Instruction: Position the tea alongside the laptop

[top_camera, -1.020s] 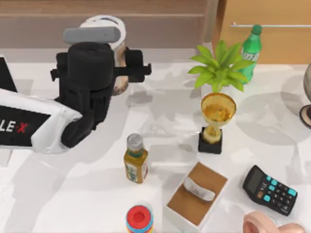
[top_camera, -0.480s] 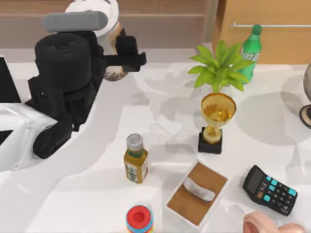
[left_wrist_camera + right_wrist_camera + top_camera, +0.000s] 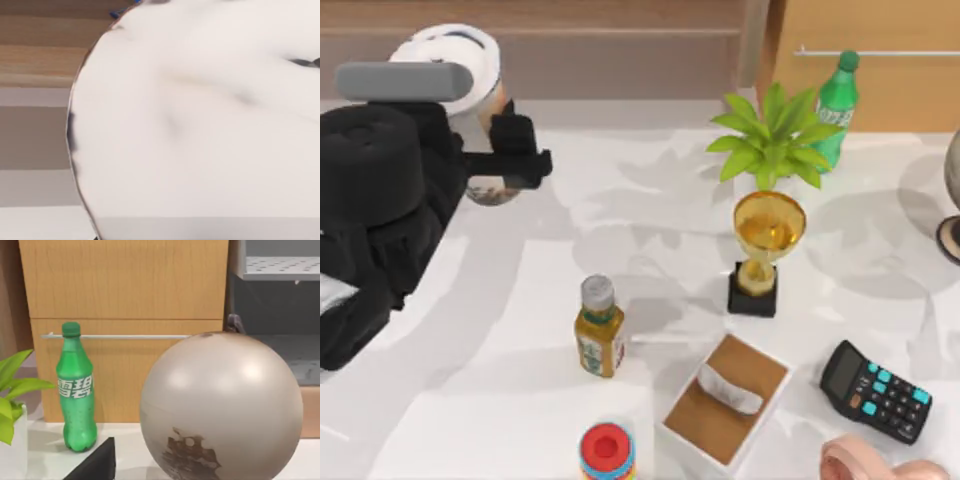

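1. One left arm's fingers (image 3: 490,160) are closed around the one tea (image 3: 470,75), at the surface's (image 3: 650,240) far left.
2. One globe (image 3: 220,407).
3. One plant (image 3: 770,135).
4. One trophy (image 3: 765,250).
5. One green bottle (image 3: 75,390), white writing 雪碧.
6. One amber bottle (image 3: 598,330).
7. One calculator (image 3: 875,390).

The left end effector (image 3: 485,160) with the cup of tea (image 3: 460,60) takes up the far left corner of the surface (image 3: 500,400). Just right of it lies a broad open stretch, reaching to the plant (image 3: 770,135) and trophy (image 3: 767,250). The near left is bare too. Toward the near edge, the small bottle (image 3: 599,330), red-topped stack (image 3: 607,450), tissue box (image 3: 725,400) and calculator (image 3: 875,390) leave narrow gaps.
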